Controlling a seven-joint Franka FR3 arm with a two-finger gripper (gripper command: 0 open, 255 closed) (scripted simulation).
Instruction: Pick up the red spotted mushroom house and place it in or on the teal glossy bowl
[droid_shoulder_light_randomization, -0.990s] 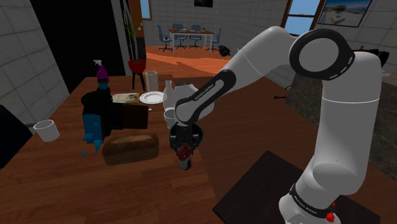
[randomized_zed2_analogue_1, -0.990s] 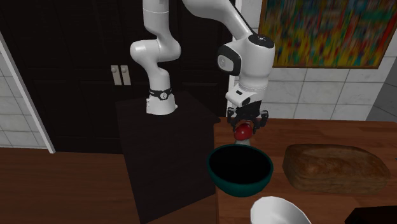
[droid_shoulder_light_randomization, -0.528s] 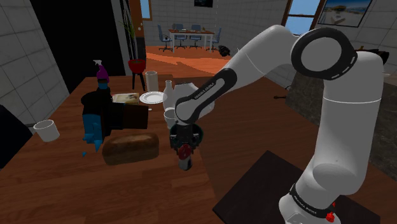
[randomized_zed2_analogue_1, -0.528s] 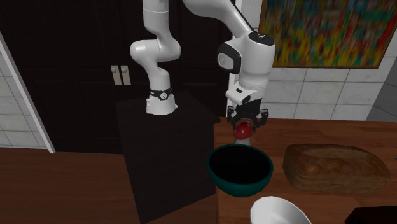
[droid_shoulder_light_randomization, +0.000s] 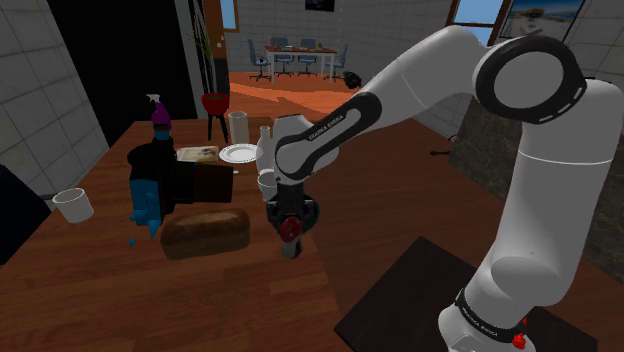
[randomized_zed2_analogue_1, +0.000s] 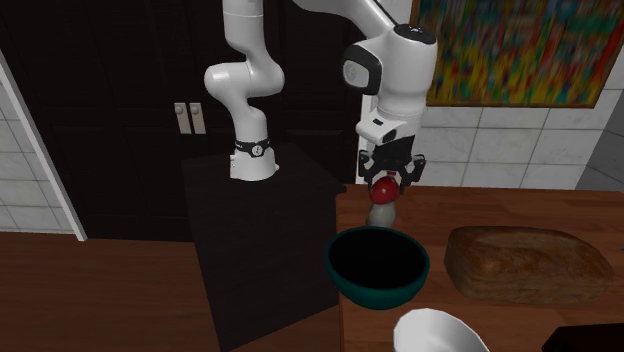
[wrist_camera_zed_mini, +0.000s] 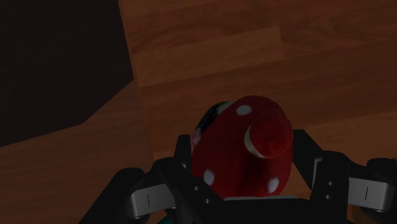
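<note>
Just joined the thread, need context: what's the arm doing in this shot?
The white arm's pincer is shut on the red spotted mushroom house and holds it clear of the wooden table. In the second exterior view it hangs just above the far rim of the teal bowl. Whether it is over the bowl or behind it is hard to tell. The mushroom house is not yet in the bowl.

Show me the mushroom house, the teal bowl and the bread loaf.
mushroom house (randomized_zed2_analogue_1: 382, 188), second exterior view, on its red cap.
teal bowl (randomized_zed2_analogue_1: 378, 295), second exterior view, on its outer wall.
bread loaf (droid_shoulder_light_randomization: 205, 233), shoulder view, on its side.
</note>
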